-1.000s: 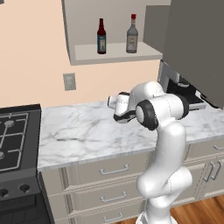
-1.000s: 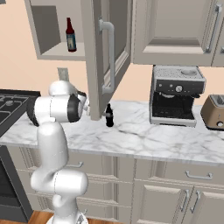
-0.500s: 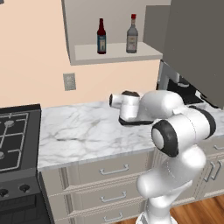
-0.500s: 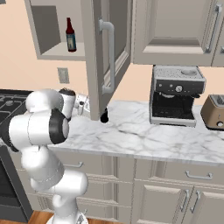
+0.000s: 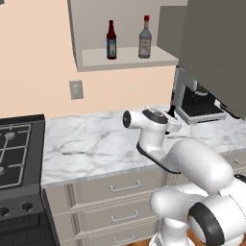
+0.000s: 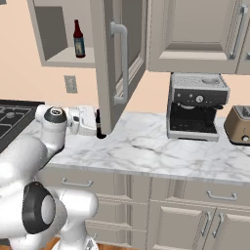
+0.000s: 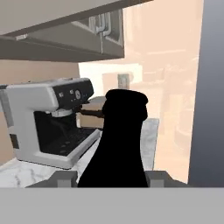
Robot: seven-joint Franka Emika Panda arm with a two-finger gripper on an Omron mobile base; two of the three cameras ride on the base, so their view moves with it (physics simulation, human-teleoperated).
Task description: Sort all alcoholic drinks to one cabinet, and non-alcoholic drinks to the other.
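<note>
A small black cola bottle (image 7: 118,140) stands upright between my gripper's (image 7: 113,177) fingertips (image 7: 65,178), which are shut on its lower body. In the right base view my gripper (image 6: 96,123) holds the cola bottle (image 6: 100,133) low over the marble counter, half hidden behind the open cabinet door (image 6: 117,58) with its long bar handle. Up on the open wall cabinet's shelf (image 5: 126,58) stand both alcoholic drinks: a dark brown-red bottle (image 5: 111,41) with a blue label and a clear red-capped bottle (image 5: 145,38). In the left base view my gripper (image 5: 171,118) points right, below that shelf.
A coffee machine (image 6: 197,107) stands on the counter (image 6: 146,146) just right of the bottle, and a toaster (image 6: 240,124) further right. The stove (image 5: 17,153) is at the left. The grey door (image 5: 216,48) hangs open above the machine. Closed wall cabinets (image 6: 195,34) sit at upper right.
The arm has refolded, its elbow swinging down towards the cameras. The gripper stayed shut on the cola bottle and carried it a little towards the open door's edge.
</note>
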